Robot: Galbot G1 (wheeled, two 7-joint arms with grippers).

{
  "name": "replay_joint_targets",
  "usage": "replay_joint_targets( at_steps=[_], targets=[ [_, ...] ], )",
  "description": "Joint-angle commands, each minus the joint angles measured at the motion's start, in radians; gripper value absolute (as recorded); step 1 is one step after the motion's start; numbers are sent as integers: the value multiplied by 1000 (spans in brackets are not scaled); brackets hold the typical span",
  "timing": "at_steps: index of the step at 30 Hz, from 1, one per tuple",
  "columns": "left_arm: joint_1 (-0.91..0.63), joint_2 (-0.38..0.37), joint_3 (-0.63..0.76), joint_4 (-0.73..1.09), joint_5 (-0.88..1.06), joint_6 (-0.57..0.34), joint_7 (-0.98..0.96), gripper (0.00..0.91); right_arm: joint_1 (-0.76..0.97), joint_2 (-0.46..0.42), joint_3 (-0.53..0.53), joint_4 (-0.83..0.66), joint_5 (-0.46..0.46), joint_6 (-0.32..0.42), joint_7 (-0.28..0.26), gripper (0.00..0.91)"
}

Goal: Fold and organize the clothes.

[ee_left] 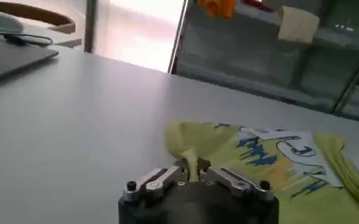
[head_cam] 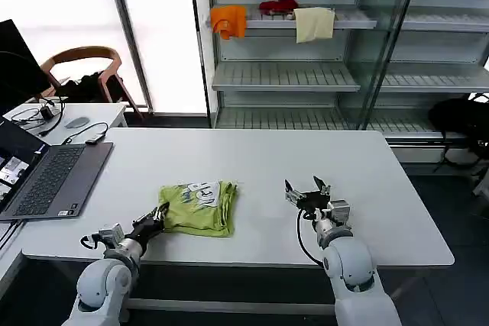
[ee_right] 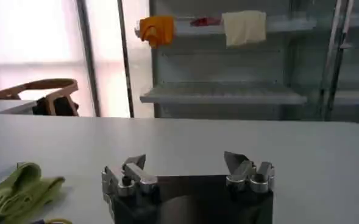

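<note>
At the lower centre of the head view, the folded T-shirt [head_cam: 196,207] lies on the table [head_cam: 260,166], with the left gripper [head_cam: 157,217] at its near-left corner and the right gripper [head_cam: 307,191] apart over bare table to the right. In the left wrist view, lower centre, the fingers [ee_left: 167,176] are clamped on a pinch of the shirt's edge, so a pull from here could drag the thin fabric and undo the fold. In the right wrist view the right gripper's fingers [ee_right: 134,164] stand wide apart, the shirt at the lower left.

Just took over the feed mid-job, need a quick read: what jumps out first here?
The lime T-shirt lies bunched in a rough fold on the white table, print side up, near the front edge. The left pincer is shut on a pinch of its near corner. The right pincer sits open over bare table to the shirt's right, touching nothing.
</note>
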Motion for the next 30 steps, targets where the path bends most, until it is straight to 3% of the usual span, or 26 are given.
replay_joint_targets(
  at_steps=[1,6,10,13,19,24,30],
  targets=[
    [4,-1,-1,-19,140,-112,8,0,-4,0,2,6,0,1,0,907],
    [8,14,-52,-33,267,-189,34,0,-14,0,8,6,-1,6,2,907],
    [4,70,-125,-28,391,-222,77,0,-14,-5,12,8,2,10,3,907],
    [-14,140,-214,-9,486,-230,145,0,-14,-7,15,10,5,11,1,907],
    [-58,358,-298,2,551,-224,248,0,-13,-6,17,5,7,22,-3,907],
    [-88,453,-275,-54,573,-183,272,10,-14,-6,25,4,12,32,-8,907],
    [-73,474,-188,-139,595,-137,281,10,-33,-11,37,5,32,46,-16,907]
  ],
)
